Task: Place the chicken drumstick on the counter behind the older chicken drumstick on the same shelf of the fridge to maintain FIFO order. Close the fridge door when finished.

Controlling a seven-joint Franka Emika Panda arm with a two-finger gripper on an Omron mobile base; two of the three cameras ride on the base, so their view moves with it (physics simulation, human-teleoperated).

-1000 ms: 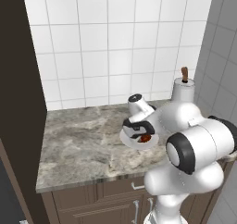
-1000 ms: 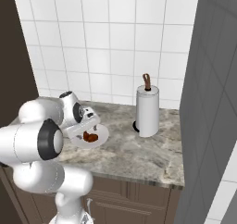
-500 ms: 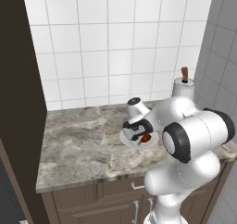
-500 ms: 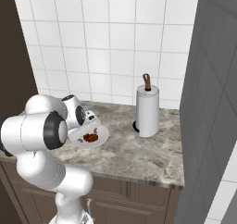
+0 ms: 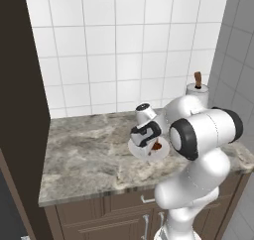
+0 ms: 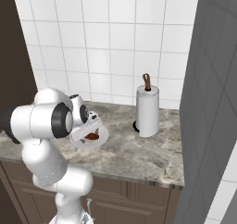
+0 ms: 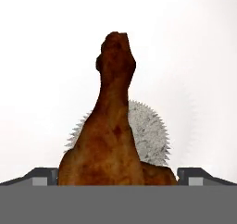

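One drumstick: the chicken drumstick (image 7: pixel 111 135) lies on a white plate (image 5: pixel 140 152), brown, its narrow bone end pointing away from me in the hand view and its thick end nearest my fingers.
Counter: the counter (image 5: pixel 89 159) carries the plate near its middle, a little toward the front edge; dark wooden cabinet fronts (image 5: pixel 104 219) sit below the stone slab.
Dark panel: a tall dark side wall (image 5: pixel 20 110) stands at the far left of the counter, well apart from the plate.
My gripper: my gripper (image 7: pixel 118 174) hangs low right over the plate, with my wrist tilted down toward it.
My fingers: my fingertips (image 7: pixel 44 174) stand spread wide, one on each side of the drumstick's thick end; I cannot tell whether either one touches the meat.
Paper towel roll: an upright white paper towel roll (image 6: pixel 147 109) with a brown post stands to the right of the plate, toward the tiled wall (image 6: pixel 111 42), apart from the plate.
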